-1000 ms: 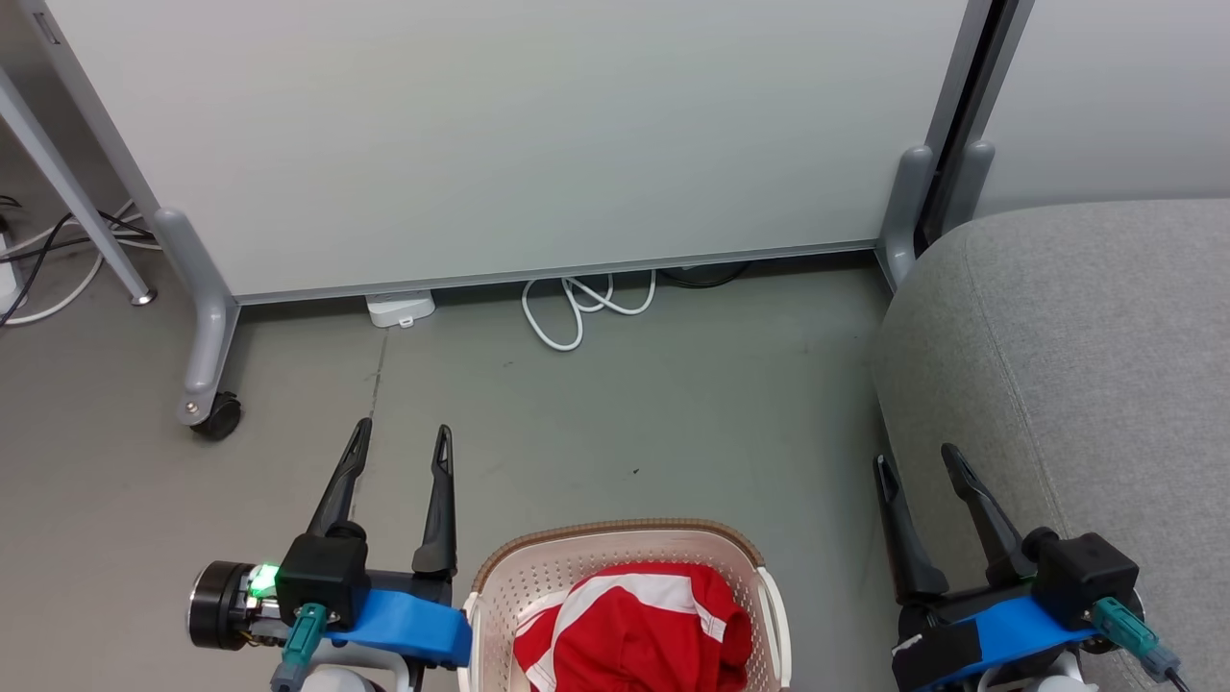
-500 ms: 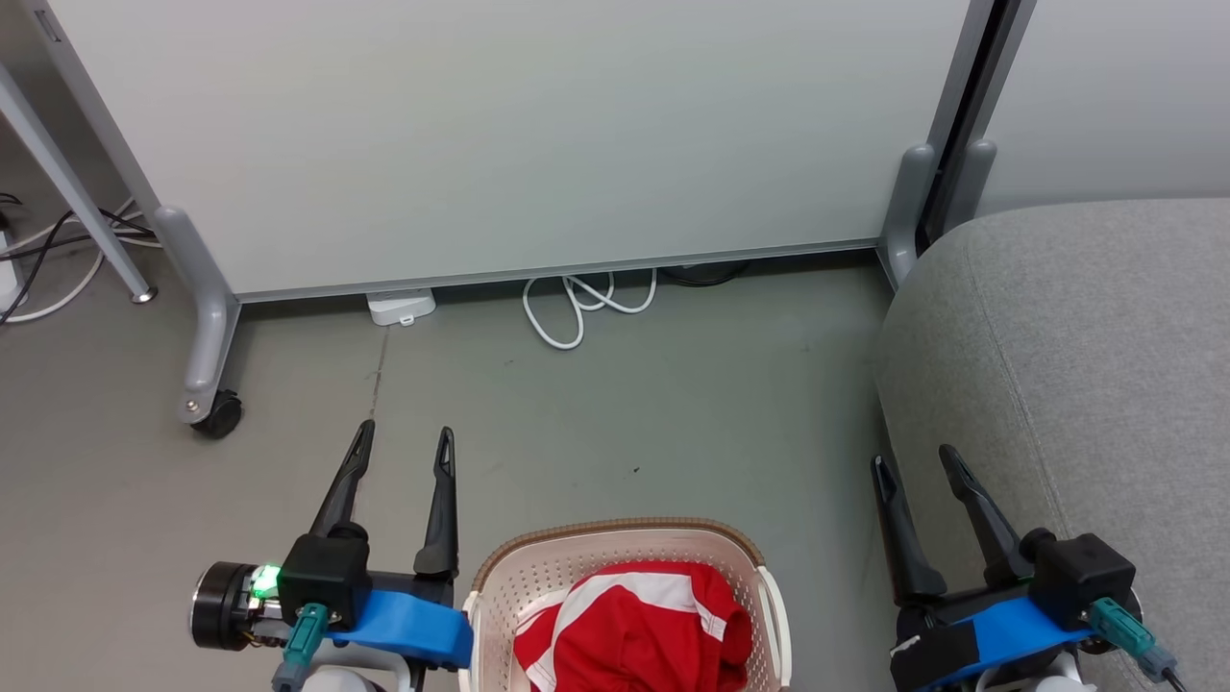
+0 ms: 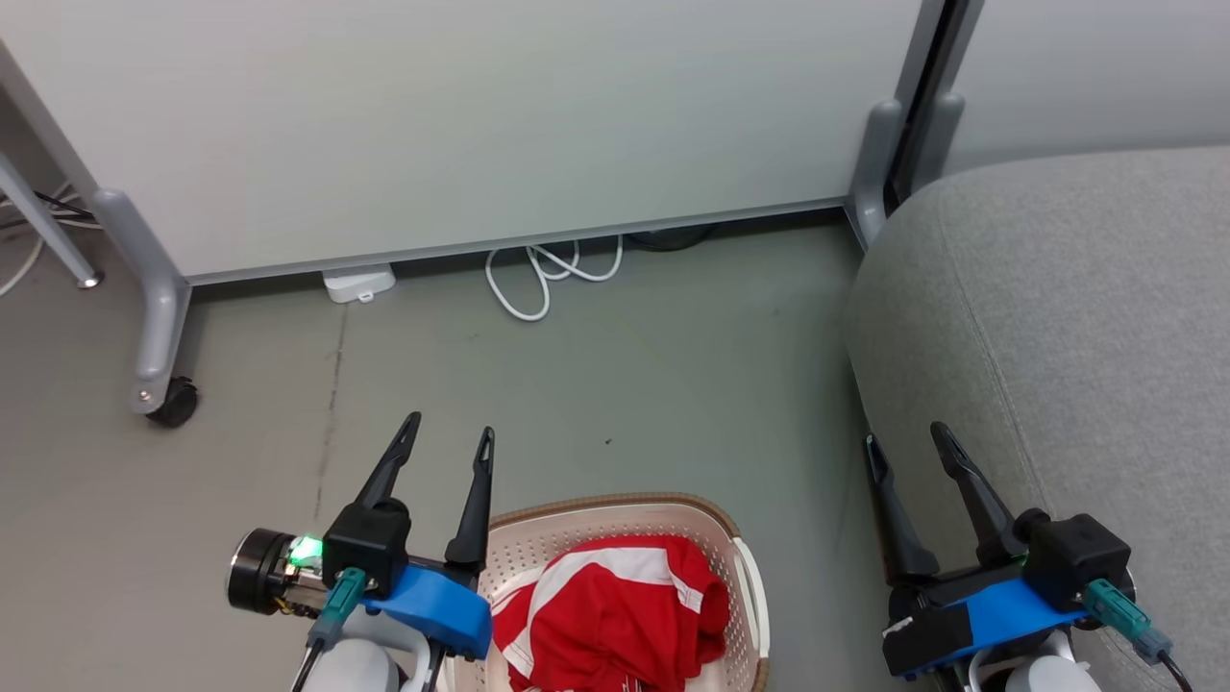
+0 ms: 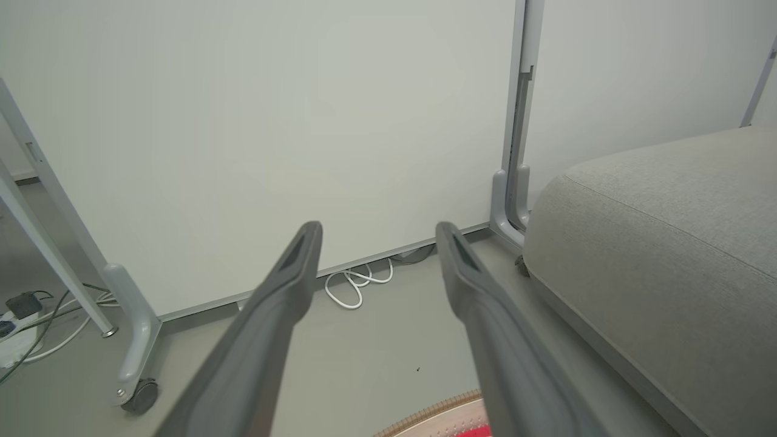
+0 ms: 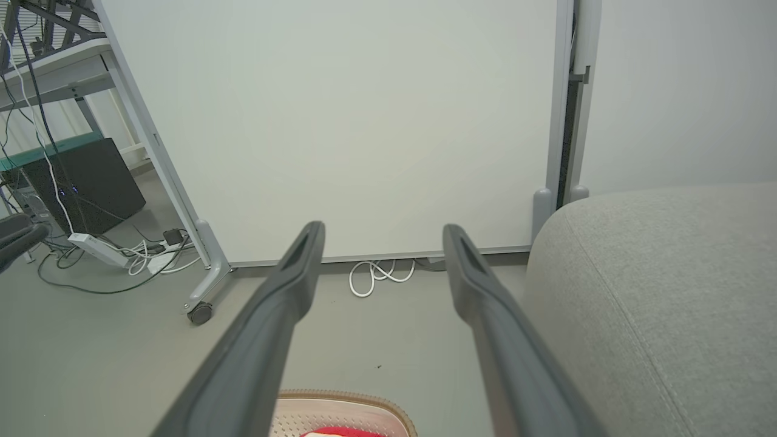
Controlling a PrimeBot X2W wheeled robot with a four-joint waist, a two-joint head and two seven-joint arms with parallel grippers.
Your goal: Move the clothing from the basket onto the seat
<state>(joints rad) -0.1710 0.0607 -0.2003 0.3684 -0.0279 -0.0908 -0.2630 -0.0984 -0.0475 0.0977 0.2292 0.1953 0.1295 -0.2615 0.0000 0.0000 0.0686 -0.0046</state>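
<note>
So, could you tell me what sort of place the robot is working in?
Probably an office or lab staged as a lounge: a wheeled partition panel, a power strip on the floor, and a grey seat beside a laundry basket.

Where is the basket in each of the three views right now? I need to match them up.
Head view: basket at bottom centre, cut by the bottom edge.
Left wrist view: a sliver of its rim at the bottom edge, right of centre.
Right wrist view: its far rim at the bottom edge, slightly left of centre.
Shared landmark: the coiled white cable at the foot of the panel, beyond the basket in all three.
</note>
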